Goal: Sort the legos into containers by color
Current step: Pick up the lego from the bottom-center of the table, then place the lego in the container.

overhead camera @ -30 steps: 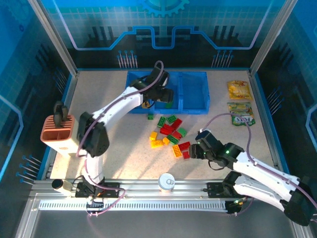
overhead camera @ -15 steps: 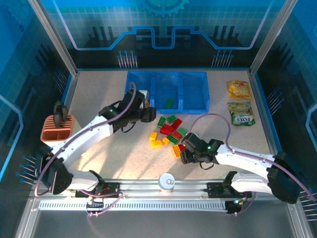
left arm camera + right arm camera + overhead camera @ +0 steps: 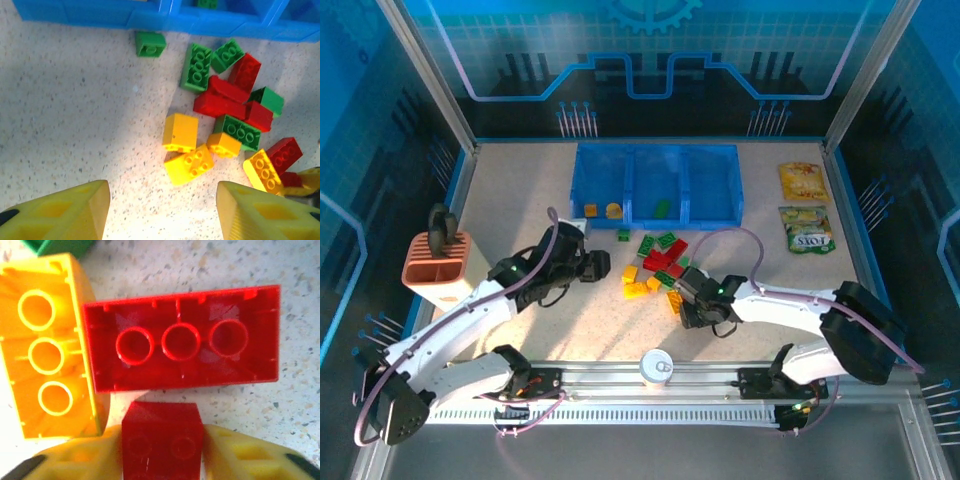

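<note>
Red small brick (image 3: 162,435) sits clamped in the right claw (image 3: 683,302), whose arm reaches low and left to the pile's (image 3: 660,262) near edge. Just beyond lie two upturned pieces, a long red brick (image 3: 182,345) and a long orange brick (image 3: 47,347). The left claw (image 3: 162,210), fingers apart, hovers left of the pile. Farthest, the three-compartment tray (image 3: 712,185) holds two orange bricks (image 3: 590,210) and one green brick (image 3: 662,208).

text | green snack packet (image 3: 807,231) | print too blurred to read

The legos (image 3: 656,262) are red, green and yellow-orange, the tray (image 3: 710,217) translucent blue, the table (image 3: 520,190) speckled beige.
</note>
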Controlling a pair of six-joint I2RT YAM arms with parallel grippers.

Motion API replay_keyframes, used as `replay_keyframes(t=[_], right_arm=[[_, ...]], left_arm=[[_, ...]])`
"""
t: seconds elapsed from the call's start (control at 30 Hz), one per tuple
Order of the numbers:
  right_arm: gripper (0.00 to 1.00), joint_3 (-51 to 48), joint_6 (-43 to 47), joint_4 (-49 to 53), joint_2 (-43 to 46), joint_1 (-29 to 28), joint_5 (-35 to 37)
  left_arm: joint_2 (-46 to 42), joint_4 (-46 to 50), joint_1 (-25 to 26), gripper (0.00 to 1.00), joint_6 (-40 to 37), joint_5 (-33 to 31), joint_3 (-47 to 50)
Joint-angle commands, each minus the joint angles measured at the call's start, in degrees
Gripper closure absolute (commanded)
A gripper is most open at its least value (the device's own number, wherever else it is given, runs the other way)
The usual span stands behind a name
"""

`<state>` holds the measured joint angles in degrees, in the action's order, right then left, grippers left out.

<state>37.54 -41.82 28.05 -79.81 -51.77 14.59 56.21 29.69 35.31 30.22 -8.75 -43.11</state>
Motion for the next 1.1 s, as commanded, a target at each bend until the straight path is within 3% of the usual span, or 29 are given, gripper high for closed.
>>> replay_keyframes(t=[0.0, 0.27, 0.53, 0.77, 1.07], right_arm=[[0.65, 2.96, -0.69, 2.97, 0.0, -0.92, 3.54], [0.72, 10.46, 2.44, 12.69, 5.56, 1.01, 9.12], [0.71, 23.59, 14.99, 13.57, 6.68, 15.35, 4.99], [0.71, 38.37, 21.3, 11.52, -9.74, 28.42, -2.48], [0.72, 54.38, 21.13, 14.12, -29.08, 34.34, -5.97]], left_arm=[[-2.92, -0.46, 0.9, 0.41, 3.5, 0.06, 3.59], [-5.69, -1.15, 2.2, 0.41, 5.98, 0.32, 8.84], [-7.32, -0.55, 4.94, 0.42, 7.47, -0.82, 11.23], [-11.25, 1.76, 8.36, 0.42, 9.45, -2.32, 12.06], [-17.07, 6.92, 10.48, 0.42, 11.08, -5.54, 11.83]])
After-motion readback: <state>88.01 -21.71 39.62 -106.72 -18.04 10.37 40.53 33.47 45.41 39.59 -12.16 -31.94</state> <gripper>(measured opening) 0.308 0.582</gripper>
